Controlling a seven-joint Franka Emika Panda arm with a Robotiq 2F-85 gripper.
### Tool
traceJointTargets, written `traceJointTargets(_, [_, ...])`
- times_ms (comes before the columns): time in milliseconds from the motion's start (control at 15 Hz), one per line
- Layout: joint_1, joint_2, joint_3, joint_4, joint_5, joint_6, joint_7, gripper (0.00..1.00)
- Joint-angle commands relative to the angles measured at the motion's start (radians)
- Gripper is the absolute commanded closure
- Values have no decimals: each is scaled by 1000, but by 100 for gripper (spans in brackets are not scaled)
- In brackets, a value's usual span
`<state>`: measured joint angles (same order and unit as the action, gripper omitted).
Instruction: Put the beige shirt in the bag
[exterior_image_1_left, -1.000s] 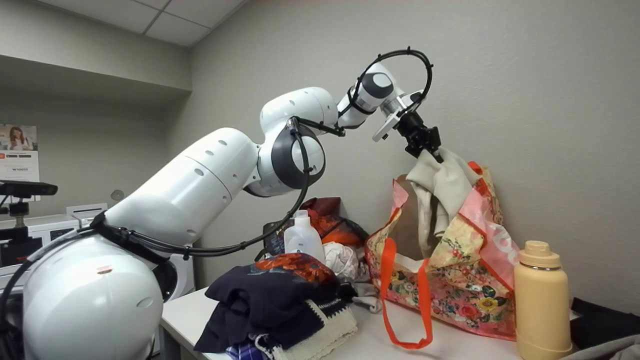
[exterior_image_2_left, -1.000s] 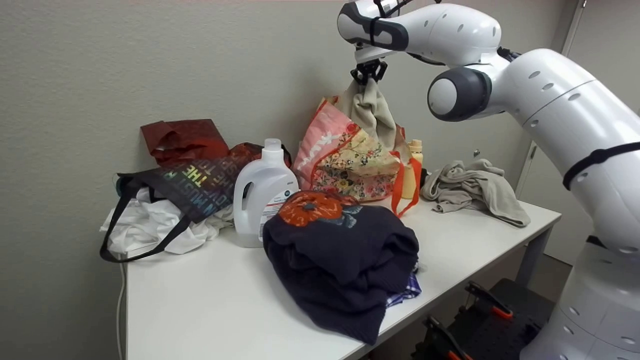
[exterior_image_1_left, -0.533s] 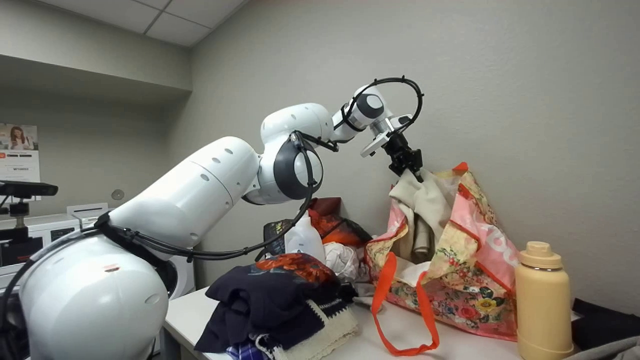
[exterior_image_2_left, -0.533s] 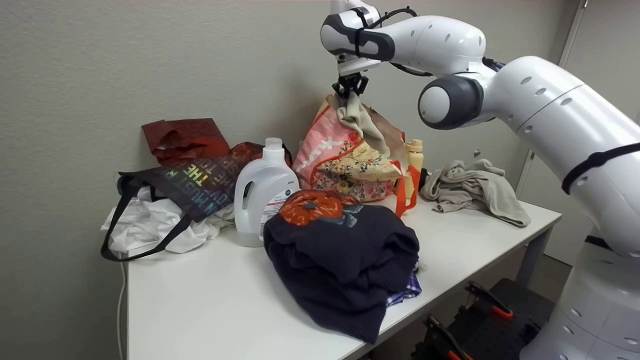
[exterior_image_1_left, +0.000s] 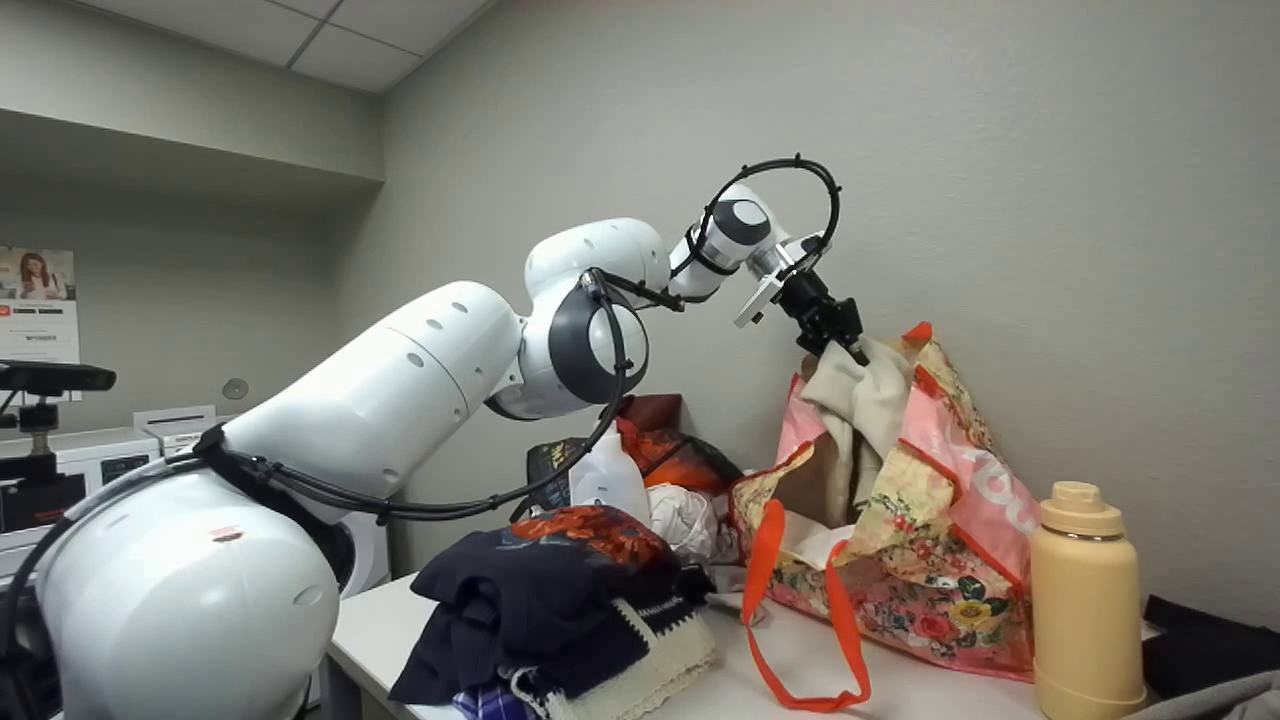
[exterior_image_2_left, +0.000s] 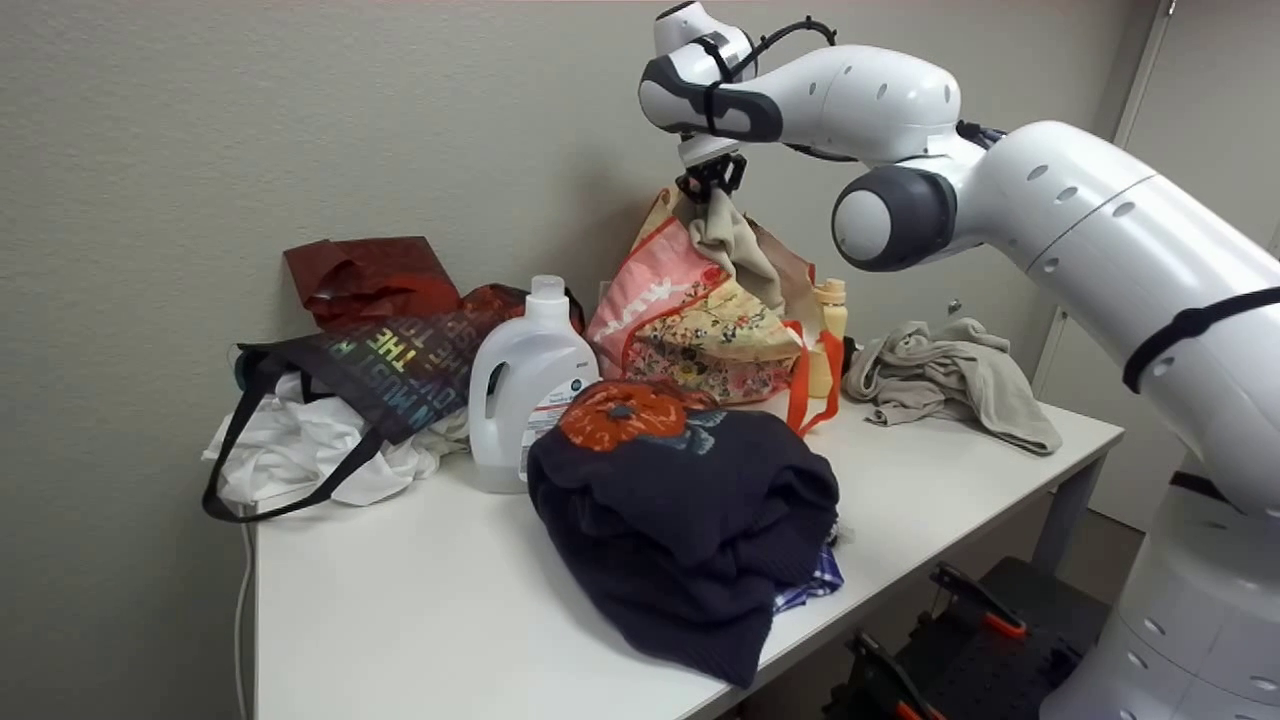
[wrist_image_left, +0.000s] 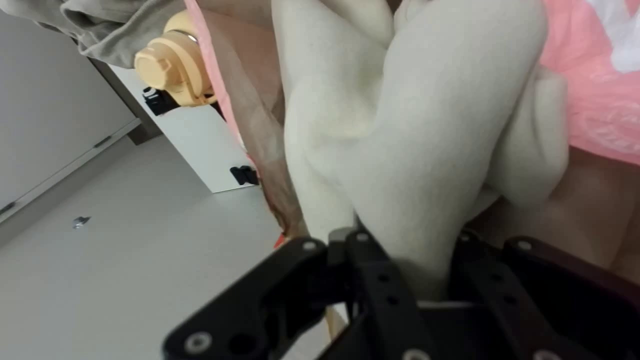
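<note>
1. Plainly, the beige shirt (exterior_image_1_left: 868, 400) hangs below the jaws, right of centre in an exterior view, its long axis running down into the open bag (exterior_image_1_left: 930, 600).
2. The jaws pinch its top, near the bag's upper edge.
3. Lowering before release seems called for.

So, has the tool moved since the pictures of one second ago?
Yes: down. In both exterior views, the tool appears lower and closer to the unmoved white jug.

My gripper (exterior_image_1_left: 838, 349) pinches the beige shirt (exterior_image_1_left: 872, 395), which hangs into the flowered bag (exterior_image_1_left: 935, 600) beside a yellow bottle (exterior_image_1_left: 1086, 610).
</note>
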<state>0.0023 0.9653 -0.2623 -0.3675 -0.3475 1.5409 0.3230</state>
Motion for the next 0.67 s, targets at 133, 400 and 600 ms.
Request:
traceJointTargets(133, [1,-22,-60,4,-36,55,113,94])
traceJointTargets(400, [-11,-7,-43,4,-10,65,127,94])
traceJointTargets(600, [-25,9,-5,2,32,126,97,93])
